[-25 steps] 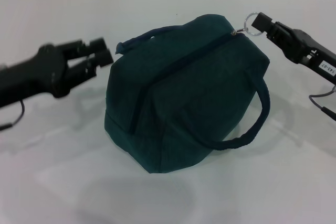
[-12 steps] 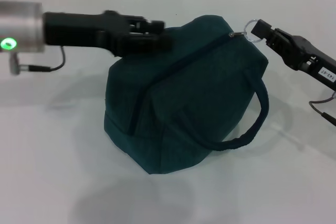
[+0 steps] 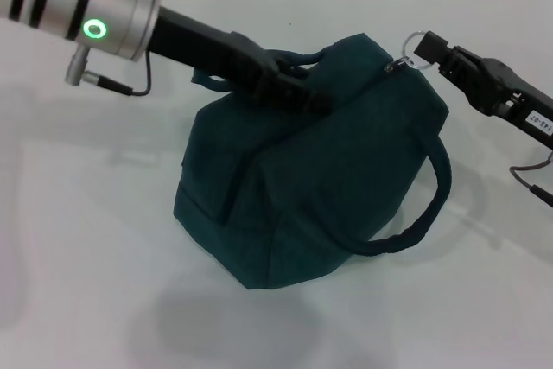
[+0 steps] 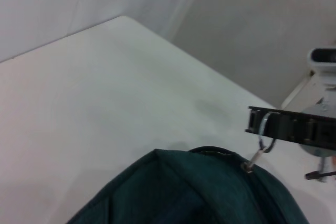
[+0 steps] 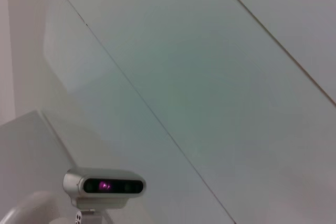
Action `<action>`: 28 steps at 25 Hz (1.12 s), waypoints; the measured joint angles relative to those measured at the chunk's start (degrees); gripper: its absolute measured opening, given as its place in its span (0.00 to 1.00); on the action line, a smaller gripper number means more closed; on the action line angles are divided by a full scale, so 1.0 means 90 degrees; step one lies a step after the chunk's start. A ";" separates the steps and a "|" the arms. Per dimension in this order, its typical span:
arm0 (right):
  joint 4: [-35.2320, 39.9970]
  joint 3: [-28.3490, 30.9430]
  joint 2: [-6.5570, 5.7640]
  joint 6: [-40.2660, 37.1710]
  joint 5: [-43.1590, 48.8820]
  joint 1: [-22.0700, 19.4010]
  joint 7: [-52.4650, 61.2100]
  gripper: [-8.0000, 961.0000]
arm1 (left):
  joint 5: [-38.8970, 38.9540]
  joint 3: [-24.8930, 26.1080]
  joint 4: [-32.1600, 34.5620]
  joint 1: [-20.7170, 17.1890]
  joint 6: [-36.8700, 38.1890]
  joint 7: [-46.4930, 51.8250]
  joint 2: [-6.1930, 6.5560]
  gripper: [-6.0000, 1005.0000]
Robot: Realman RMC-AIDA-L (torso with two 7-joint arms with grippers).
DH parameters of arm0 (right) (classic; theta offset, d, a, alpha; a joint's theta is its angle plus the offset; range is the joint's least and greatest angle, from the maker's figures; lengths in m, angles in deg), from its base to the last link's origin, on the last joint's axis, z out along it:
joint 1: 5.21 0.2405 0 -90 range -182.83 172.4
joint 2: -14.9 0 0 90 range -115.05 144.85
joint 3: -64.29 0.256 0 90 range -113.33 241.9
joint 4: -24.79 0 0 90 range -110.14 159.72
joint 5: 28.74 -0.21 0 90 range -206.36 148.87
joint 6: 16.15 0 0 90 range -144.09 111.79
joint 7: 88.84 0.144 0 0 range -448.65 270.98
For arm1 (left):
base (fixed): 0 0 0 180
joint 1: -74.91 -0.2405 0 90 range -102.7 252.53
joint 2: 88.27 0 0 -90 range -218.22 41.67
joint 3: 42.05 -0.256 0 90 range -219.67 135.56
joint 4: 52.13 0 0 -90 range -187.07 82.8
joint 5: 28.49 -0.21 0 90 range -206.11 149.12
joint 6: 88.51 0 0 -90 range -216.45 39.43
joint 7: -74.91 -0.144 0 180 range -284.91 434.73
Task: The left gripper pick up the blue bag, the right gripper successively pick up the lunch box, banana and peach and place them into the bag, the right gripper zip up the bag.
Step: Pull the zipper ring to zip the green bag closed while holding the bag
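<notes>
The blue bag [image 3: 320, 179] sits on the white table in the head view, its zip line running up to the top right corner. My left gripper [image 3: 298, 91] reaches in from the upper left and lies on the bag's top, beside the rear handle [image 3: 301, 59]. At the bag's upper right, my right gripper [image 3: 432, 46] is shut on the metal zip ring [image 3: 418, 45]. The left wrist view shows the bag's top [image 4: 199, 192], the zip ring [image 4: 265, 132] and the right gripper [image 4: 258, 123]. The lunch box, banana and peach are out of view.
The front handle [image 3: 423, 213] loops out from the bag's right side. A cable [image 3: 529, 172] hangs under the right arm. The white table [image 3: 86, 257] extends to a wall behind. A small camera on a stand [image 5: 104, 186] shows in the right wrist view.
My left arm has swung from the bag's left side up and over its top. The bag's top has shifted slightly right. The right gripper has stayed on the zip ring.
</notes>
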 joint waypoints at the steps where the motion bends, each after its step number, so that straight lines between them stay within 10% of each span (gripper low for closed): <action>1: 0.0001 0.0000 0.0000 0.0000 -0.0008 0.0000 0.0000 0.11 | -0.0020 -0.0034 0.0081 -0.0008 -0.0032 0.0039 -0.0023 0.62; 8: -0.0005 0.0067 -0.0018 0.0051 -0.0040 0.0001 -0.0062 0.11 | 0.0007 -0.0109 0.0308 -0.0110 -0.0052 -0.0013 -0.0096 0.60; 19: 0.0000 0.0094 -0.0031 0.0325 -0.0152 0.0001 -0.0077 0.11 | 0.0046 -0.0105 0.0524 -0.0292 -0.0031 -0.0010 -0.0135 0.21; 28: -0.0004 0.0098 -0.0051 0.0880 -0.0212 0.0001 -0.0079 0.12 | 0.0368 -0.0124 0.0572 -0.0353 0.0356 -0.0006 -0.0049 0.11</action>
